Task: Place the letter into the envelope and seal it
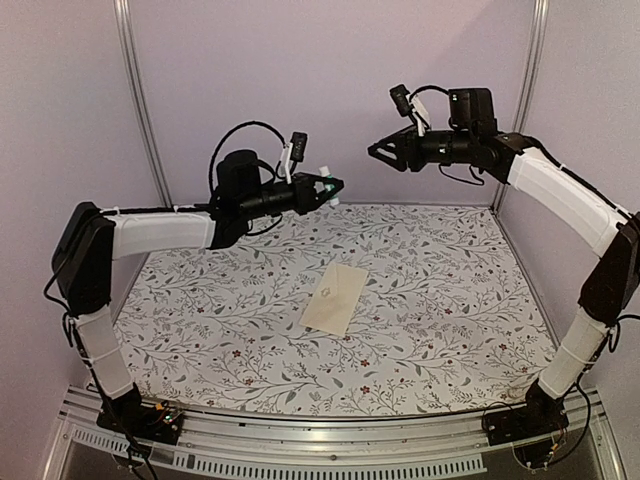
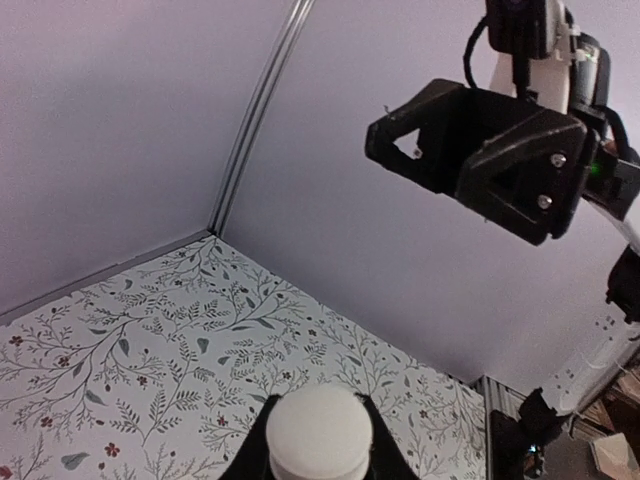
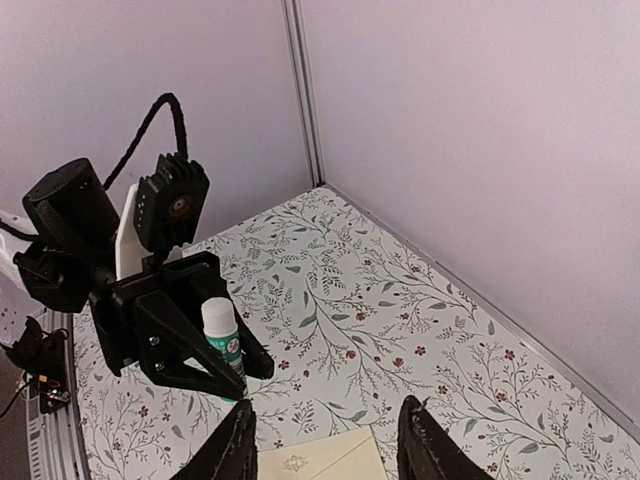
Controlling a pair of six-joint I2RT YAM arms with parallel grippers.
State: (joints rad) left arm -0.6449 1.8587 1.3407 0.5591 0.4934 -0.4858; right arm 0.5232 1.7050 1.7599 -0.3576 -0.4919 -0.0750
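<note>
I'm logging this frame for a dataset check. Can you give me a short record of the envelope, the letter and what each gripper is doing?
envelope: lies flat near the middle of the floral table, neither arm touching it
letter: not in view
left gripper: raised above the table, shut on a white glue stick with a teal label
right gripper: raised, open, empty, pointing toward the left gripper
gap: the two grippers are apart

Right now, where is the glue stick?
Top view: the glue stick is clamped in the left gripper, raised over the table's far side, beyond the envelope.
</note>
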